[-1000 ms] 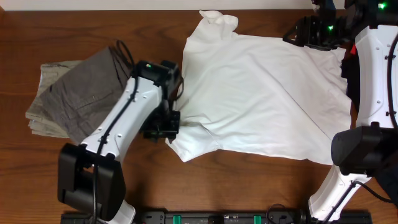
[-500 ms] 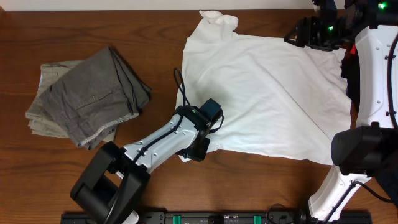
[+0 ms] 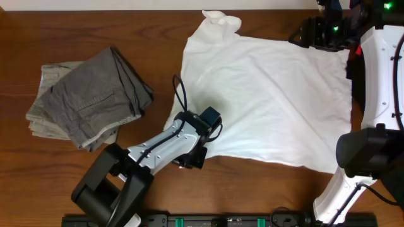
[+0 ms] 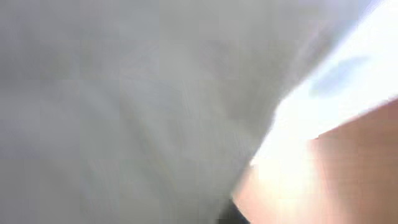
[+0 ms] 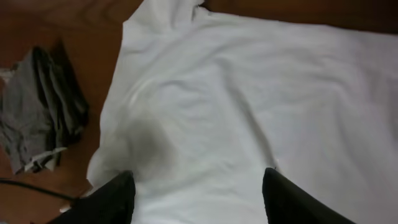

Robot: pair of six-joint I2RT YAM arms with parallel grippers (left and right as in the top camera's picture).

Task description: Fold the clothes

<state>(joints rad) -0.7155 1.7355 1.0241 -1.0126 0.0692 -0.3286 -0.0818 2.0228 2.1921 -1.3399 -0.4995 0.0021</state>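
The white T-shirt (image 3: 271,94) lies spread out at the middle and right of the table, neck end toward the left. It also shows in the right wrist view (image 5: 249,93). My left gripper (image 3: 190,159) sits low at the shirt's lower-left edge. The left wrist view is a blur of white fabric (image 4: 124,106) pressed close, with the jaws hidden. My right gripper (image 5: 198,202) is open and empty, held high above the shirt's far right part (image 3: 303,34). The grey-khaki trousers (image 3: 88,98) lie folded at the left. Something black is partly in view at the right edge.
Bare wooden table (image 3: 95,25) surrounds the trousers and runs along the front edge. The left arm's cable (image 3: 180,94) loops over the shirt's left edge. The right arm's white links (image 3: 379,75) run down the right side.
My left arm dropped low, and its gripper went to the shirt's lower-left edge and then a little left. The shirt's left side spread out leftward. The right arm stayed still.
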